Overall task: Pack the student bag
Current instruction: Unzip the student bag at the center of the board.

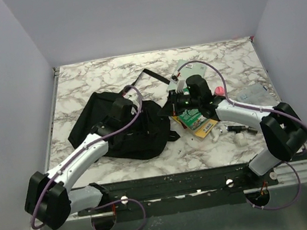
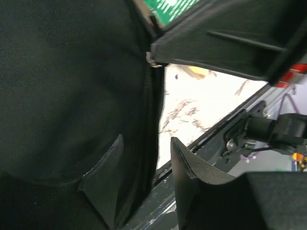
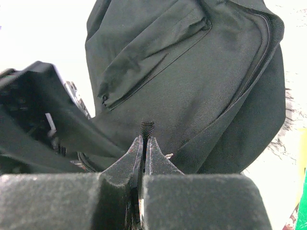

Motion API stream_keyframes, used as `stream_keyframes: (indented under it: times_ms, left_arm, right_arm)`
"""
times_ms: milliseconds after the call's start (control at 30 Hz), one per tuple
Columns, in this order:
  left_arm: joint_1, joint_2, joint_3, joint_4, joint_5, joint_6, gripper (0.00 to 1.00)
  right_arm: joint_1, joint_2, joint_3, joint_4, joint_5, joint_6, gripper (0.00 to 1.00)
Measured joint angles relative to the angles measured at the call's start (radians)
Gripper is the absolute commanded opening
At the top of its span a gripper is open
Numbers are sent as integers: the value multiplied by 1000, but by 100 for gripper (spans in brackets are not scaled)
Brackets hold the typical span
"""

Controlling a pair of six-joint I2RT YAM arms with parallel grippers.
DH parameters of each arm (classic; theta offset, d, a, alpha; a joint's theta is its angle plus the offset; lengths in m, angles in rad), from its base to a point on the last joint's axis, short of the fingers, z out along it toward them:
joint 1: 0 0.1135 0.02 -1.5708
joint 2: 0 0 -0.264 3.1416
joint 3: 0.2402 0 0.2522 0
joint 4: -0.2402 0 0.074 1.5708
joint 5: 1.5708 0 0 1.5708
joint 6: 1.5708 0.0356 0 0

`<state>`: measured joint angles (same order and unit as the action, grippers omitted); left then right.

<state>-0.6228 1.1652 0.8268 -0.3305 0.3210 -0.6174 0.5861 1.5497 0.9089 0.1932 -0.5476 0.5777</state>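
Observation:
The student bag (image 1: 122, 130), a large soft black backpack, lies flat at the table's middle left. My left gripper (image 1: 126, 105) is on its upper right part. In the left wrist view the jaws stand open (image 2: 144, 165) and the bag's zipped edge (image 2: 146, 120) runs between them. My right gripper (image 1: 177, 101) is at the bag's right edge. In the right wrist view it is shut (image 3: 145, 142) on a black ribbed zipper pull (image 3: 147, 128), with the bag's front panel (image 3: 192, 81) beyond. A green book (image 1: 194, 121) lies under the right arm.
A black strap (image 1: 157, 77) trails on the marble behind the bag. A pink item (image 1: 218, 91) and a clear packet (image 1: 254, 94) lie at the right. Small white and black items (image 1: 234, 132) lie near the front right. Walls enclose three sides.

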Motion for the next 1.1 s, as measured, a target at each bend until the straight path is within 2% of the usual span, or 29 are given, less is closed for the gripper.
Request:
stream_keyframes:
  times_ms: [100,233,333,400,500,567,667,867,967,1100]
  left_arm:
    - [-1,82,0,12,3,13,47]
    - [-3,140,-6,48,19,14,59]
    - [-16,149,-18,90,33,10,60]
    - [-21,161,-18,113,34,10,55]
    - [-23,185,-18,129,32,10,23]
    - [-25,211,-17,136,30,12,13]
    - [-27,224,-18,147,26,14,6]
    - [-43,148,-97,197,8,17,1]
    - [-61,49,-181,228,-14,15,0]
    - [-104,-39,-273,249,-31,5,0]
  right_arm:
    - [0,-7,-3,1,-7,3,1]
    - [0,-7,-10,2,-21,10,1]
    - [0,-7,-16,7,-29,19,1]
    - [0,-7,-19,14,-35,26,1]
    - [0,-7,-21,21,-43,33,1]
    - [0,-8,-23,22,-43,37,1]
    - [0,-8,-26,19,-36,50,1]
    - [-13,0,-6,-12,39,126,1]
    - [-45,70,47,-10,36,168,1]
    - [-84,240,160,39,10,201,1]
